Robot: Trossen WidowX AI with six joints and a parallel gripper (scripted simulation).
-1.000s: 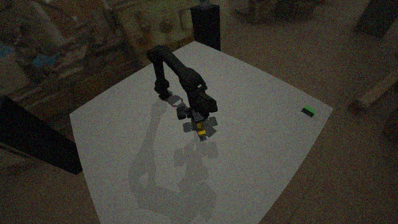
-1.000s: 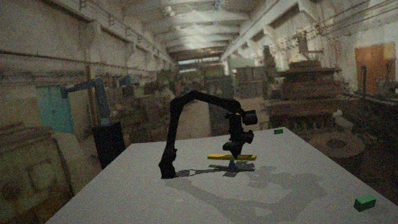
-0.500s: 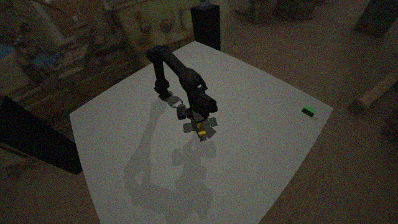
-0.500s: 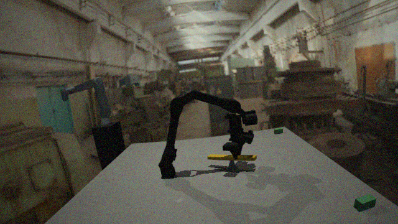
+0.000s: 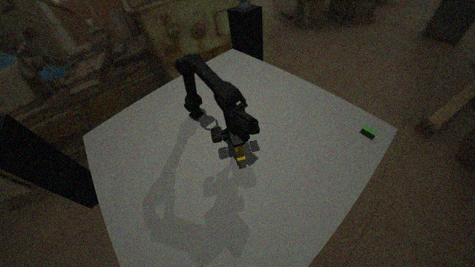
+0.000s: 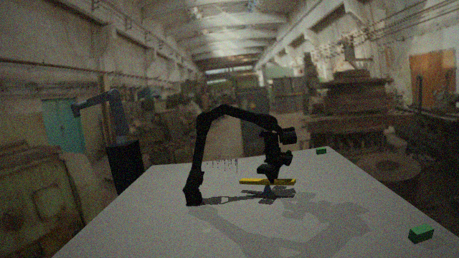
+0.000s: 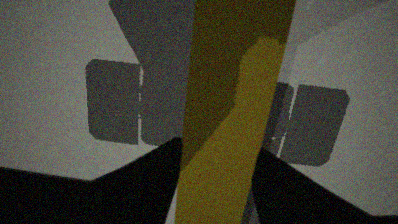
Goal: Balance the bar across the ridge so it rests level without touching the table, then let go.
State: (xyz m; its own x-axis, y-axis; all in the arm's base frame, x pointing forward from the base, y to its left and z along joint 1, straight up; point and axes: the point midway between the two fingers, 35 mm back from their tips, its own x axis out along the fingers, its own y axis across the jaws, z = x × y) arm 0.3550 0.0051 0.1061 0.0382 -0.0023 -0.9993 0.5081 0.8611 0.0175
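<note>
The yellow bar [image 5: 241, 159] [image 6: 247, 181] [image 7: 215, 195] is held crosswise between the fingertips of my gripper [image 6: 272, 180] [image 7: 217, 151], which is shut on it near its middle. In the exterior view the bar looks about level and is off the table, with its shadow below. The small grey-blue ridge [image 6: 267, 190] stands right under the bar, a little left of the fingertips in that view. Whether the bar touches the ridge's top I cannot tell. In the top view the ridge is hidden by the arm and bar, and I cannot make it out in the wrist view.
The pale table [image 5: 297, 111] [image 6: 143, 229] carries the arm's base. A green block [image 5: 369, 132] lies near a table corner in the top view. The exterior view shows one green block [image 6: 421, 233] near the front right and another green block [image 6: 320, 151] at the back edge.
</note>
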